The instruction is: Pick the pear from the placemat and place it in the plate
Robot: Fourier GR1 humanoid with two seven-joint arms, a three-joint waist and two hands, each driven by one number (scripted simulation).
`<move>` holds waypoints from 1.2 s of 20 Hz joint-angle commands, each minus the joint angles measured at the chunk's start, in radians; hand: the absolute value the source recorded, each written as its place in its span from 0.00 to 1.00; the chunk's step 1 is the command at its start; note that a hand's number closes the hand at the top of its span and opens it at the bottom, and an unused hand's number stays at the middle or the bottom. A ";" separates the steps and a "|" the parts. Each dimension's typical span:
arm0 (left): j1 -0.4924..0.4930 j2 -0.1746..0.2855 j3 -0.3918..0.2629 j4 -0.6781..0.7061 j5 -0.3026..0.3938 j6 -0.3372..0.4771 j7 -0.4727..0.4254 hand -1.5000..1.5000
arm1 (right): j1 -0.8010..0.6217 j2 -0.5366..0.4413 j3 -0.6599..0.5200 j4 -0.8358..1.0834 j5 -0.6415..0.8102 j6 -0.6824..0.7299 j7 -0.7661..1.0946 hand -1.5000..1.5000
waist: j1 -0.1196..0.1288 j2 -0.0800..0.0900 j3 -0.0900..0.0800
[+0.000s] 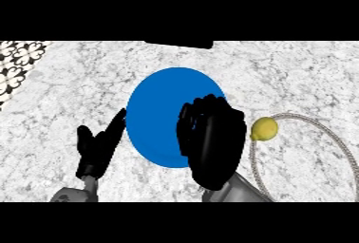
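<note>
A yellow pear lies at the left edge of a round, marble-coloured placemat with a rope rim, at the right. A blue plate sits in the middle of the counter, left of the placemat. My right hand hovers open, fingers up, covering the plate's right side. The pear is just to the right of this hand; whether they touch I cannot tell. My left hand rests open, fingers up, just left of the plate.
The counter top is grey-white marble. A black-and-white patterned surface shows at the upper left corner. A dark flat object pokes in at the top edge behind the plate.
</note>
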 commanded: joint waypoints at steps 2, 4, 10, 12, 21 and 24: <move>-0.003 -0.004 -0.001 0.024 -0.001 0.003 0.021 0.50 | -0.055 0.011 -0.020 0.017 0.078 -0.125 0.270 1.00 | -0.026 0.005 -0.004; 0.014 -0.016 -0.010 0.016 -0.013 0.021 0.013 0.50 | -0.052 0.011 -0.027 0.050 0.111 -0.138 0.289 1.00 | -0.026 0.008 -0.004; 0.021 -0.012 0.007 -0.006 0.006 0.020 0.028 0.50 | -0.042 0.011 -0.098 0.116 0.211 -0.181 0.306 1.00 | -0.046 0.012 -0.003; 0.041 -0.013 0.012 0.011 0.004 0.021 0.009 0.50 | -0.044 0.011 -0.121 0.136 0.227 -0.220 0.307 1.00 | -0.051 0.016 -0.003; 0.020 -0.002 0.024 -0.005 -0.002 0.029 0.038 0.50 | -0.028 0.011 -0.183 0.221 0.215 -0.364 0.306 1.00 | -0.078 0.014 -0.002; 0.060 0.003 0.024 -0.034 0.002 0.023 0.015 0.50 | 0.028 0.011 -0.285 0.262 0.116 -0.342 0.307 1.00 | -0.058 0.023 0.000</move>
